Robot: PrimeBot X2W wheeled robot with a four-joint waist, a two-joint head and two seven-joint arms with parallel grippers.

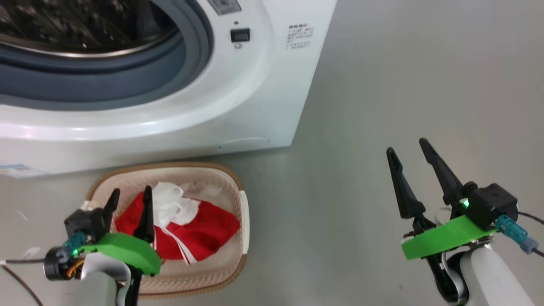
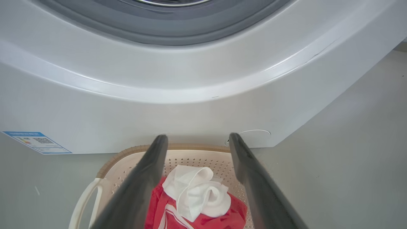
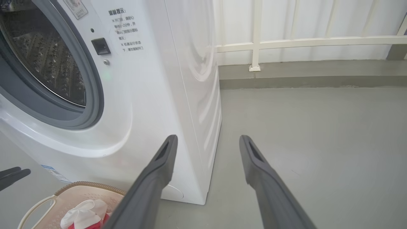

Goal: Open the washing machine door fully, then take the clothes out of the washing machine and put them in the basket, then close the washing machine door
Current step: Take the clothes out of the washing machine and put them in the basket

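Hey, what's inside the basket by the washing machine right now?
Red garments with white band trim lie in the basket, a crumpled white cloth on top of them. The basket's bottom under the pile is covered, so anything beneath the fabric cannot be seen.

white washing machine (image 1: 263, 93), grey rubber ring (image 1: 127, 85), dimpled steel drum (image 1: 63, 25) at upper left. blue-edged sticker (image 2: 36, 142). cream perforated basket (image 1: 233, 255), brown woven-look rim (image 1: 229, 173). red clothes (image 1: 208, 231) with white stripe trim, white cloth (image 1: 172, 204) on top. grey floor (image 1: 403, 85).

The red and white clothes (image 1: 204, 229) lie crumpled in the cream basket (image 1: 204, 175), just before the white washing machine (image 1: 255, 85).
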